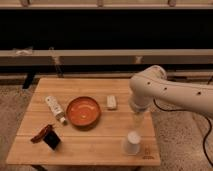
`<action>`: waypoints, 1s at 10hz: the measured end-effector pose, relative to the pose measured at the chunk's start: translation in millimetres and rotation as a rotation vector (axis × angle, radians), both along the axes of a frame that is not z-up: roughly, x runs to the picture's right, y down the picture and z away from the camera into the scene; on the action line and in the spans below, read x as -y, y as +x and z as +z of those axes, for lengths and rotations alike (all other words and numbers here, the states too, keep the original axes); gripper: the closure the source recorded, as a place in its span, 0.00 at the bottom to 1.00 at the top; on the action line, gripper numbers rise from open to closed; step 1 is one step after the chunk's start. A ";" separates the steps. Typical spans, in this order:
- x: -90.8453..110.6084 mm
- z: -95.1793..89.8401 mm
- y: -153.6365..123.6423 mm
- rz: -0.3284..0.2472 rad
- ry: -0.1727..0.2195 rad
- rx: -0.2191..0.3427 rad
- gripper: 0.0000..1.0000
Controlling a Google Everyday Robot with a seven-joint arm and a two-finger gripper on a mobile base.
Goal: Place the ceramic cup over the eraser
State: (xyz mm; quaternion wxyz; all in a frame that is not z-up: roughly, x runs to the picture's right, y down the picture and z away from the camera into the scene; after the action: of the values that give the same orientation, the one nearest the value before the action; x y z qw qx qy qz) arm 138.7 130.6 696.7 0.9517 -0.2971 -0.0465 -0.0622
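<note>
A wooden desk (107, 150) fills the middle of the scene, with a dark wall and a long rail behind it. The white robot arm (170, 92) reaches in from the right, bends over the right part of the desk and points downward. An orange bowl (83, 111) sits near the centre of the desk. To the left of the bowl lies a long white bottle (55, 108) on its side, angled toward the near edge.

The tool (137, 121) hangs below the arm's bend, over the right side of the desk. Its fingers are spread and it holds nothing. Just beneath it, at the near right, the ceramic cup (132, 142) stands on the desk, apart from the tool.

The eraser (51, 139) is a small black block at the near left, well apart from the cup. A flat red-brown piece (41, 133) lies just to its left. A small white oblong piece (111, 102) rests to the right of the bowl
</note>
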 end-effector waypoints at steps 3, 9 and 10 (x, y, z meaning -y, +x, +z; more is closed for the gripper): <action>-29.6 -8.5 11.4 0.055 -0.028 -0.036 0.20; -82.7 10.9 18.8 0.131 -0.060 -0.063 0.20; -85.8 12.0 16.7 0.136 -0.063 -0.061 0.20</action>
State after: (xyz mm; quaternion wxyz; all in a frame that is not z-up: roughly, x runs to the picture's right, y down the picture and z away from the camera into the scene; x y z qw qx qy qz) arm 155.3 216.4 708.7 0.9449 -0.3247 -0.0392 0.0131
